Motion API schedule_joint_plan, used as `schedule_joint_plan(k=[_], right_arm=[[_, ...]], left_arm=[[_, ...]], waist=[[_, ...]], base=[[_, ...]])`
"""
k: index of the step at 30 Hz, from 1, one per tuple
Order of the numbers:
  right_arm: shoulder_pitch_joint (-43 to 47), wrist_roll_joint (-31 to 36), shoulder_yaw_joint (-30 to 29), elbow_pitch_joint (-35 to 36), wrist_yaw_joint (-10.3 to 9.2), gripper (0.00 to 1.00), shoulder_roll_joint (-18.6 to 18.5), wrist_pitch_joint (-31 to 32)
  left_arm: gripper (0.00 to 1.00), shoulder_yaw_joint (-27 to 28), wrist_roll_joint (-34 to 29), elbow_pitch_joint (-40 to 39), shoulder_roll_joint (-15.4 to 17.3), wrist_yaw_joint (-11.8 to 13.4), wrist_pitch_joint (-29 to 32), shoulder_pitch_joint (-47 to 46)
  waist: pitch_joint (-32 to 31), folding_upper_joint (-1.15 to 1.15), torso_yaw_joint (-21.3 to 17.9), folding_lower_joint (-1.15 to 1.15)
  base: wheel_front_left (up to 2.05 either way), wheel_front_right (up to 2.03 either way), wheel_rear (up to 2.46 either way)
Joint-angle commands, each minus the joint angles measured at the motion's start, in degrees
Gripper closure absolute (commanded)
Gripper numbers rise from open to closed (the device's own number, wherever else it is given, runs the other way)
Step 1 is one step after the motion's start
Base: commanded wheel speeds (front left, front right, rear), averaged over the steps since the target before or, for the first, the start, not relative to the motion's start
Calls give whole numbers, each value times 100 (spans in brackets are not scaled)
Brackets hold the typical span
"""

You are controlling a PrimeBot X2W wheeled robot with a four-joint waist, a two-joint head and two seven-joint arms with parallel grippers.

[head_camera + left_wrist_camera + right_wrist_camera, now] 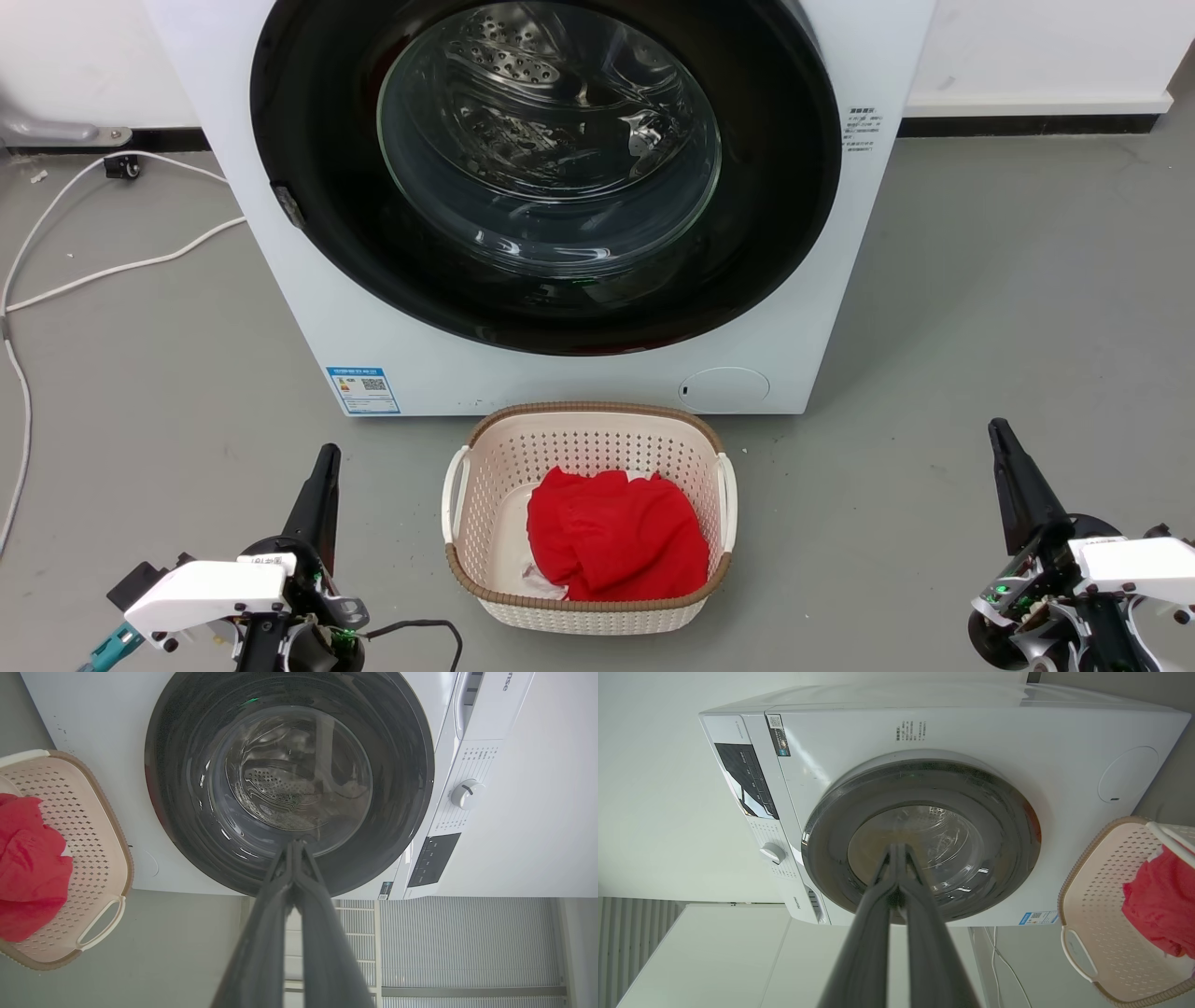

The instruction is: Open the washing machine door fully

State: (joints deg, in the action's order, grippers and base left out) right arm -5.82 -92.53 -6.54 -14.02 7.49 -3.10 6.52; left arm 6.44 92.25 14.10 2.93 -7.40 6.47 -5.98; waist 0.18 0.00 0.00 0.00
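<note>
A white cable [93, 271] trails over the grey floor at the far left. Next to it, low in the head view, the left gripper [327, 457] hangs above the floor with its 2 dark fingers pressed together into 1 spike, holding nothing and touching nothing. Its wrist view shows the same: the fingers [280, 891] meet at the tip and point toward the lower part of the glass.

The washing machine [280, 308] stands in the middle against the wall. The washing machine door [549, 168] looks shut flush against the front, its black ring unbroken around the clear bowl. A small notch [288, 205] sits on the ring's left edge; it may be the pull point, though I cannot be sure. A basket [597, 411] holding a red cloth [616, 541] stands on the floor just in front of the machine, between the 2 arms.

At the lower right, the right gripper [1001, 434] is likewise closed and empty, well apart from the machine.

By my reading the task has not begun: this is the approach step. The next move likely calls for 1 arm to reach the door's edge, part its fingers or hook behind the rim, and swing the door wide while clearing the basket below.
</note>
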Motion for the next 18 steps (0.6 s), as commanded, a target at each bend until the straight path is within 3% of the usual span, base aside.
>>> schedule_joint_plan(k=[1, 4, 5, 18], right_arm=[[-76, 40, -6, -5, 0, 100, 22, 9], [-76, 41, -6, -5, 0, 100, 22, 10], [13, -2, 1, -12, 1, 0, 1, -1], [159, 185, 206, 294, 0, 0, 8, -332]], left_arm=[[100, 19, -22, 4, -9, -17, 14, -43], [100, 20, -22, 4, -9, -17, 14, -43], [0, -6, 2, 17, -1, 1, -1, 7], [0, -304, -61, -274, -1, 0, -279, 33]], waist=[[0, 0, 0, 0], [0, 0, 0, 0], [0, 0, 0, 0], [13, 0, 5, 0]], base=[[0, 0, 0], [0, 0, 0], [0, 0, 0], [0, 0, 0]])
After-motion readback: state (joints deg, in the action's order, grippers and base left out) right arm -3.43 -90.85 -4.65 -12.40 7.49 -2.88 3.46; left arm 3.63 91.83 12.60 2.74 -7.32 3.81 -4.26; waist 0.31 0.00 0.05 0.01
